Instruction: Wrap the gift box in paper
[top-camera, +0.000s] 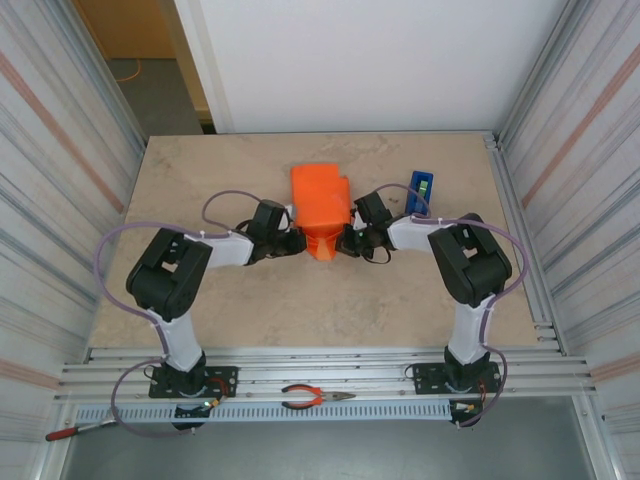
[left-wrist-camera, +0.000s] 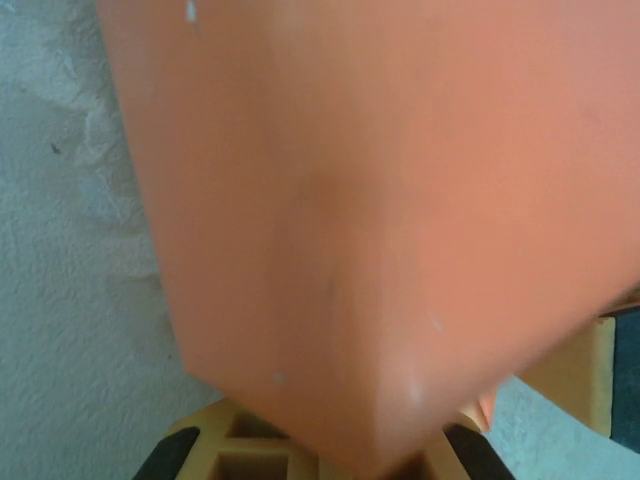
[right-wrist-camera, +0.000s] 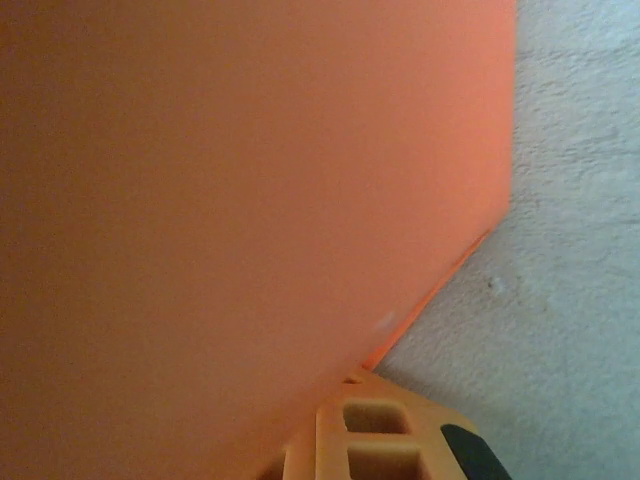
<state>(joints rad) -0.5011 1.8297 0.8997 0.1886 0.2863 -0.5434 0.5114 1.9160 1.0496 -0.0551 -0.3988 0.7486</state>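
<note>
The orange paper (top-camera: 320, 195) is folded round the gift box, which shows as a compact orange block at the table's middle, its faces hidden. A narrow paper flap (top-camera: 322, 245) sticks out toward the arms. My left gripper (top-camera: 303, 243) meets this flap from the left and is shut on it. In the left wrist view a folded paper corner (left-wrist-camera: 350, 300) runs down between the tan fingers (left-wrist-camera: 230, 450). From the right, my right gripper (top-camera: 343, 243) is shut on the same flap. Paper (right-wrist-camera: 230, 200) covers most of the right wrist view above one tan finger (right-wrist-camera: 385, 440).
A blue tape dispenser (top-camera: 421, 192) stands just right of the wrapped block, behind the right wrist. Red-handled pliers (top-camera: 315, 398) lie on the rail between the arm bases. Another red-handled tool (top-camera: 65, 433) lies at the near left. Corrugated walls close in both sides.
</note>
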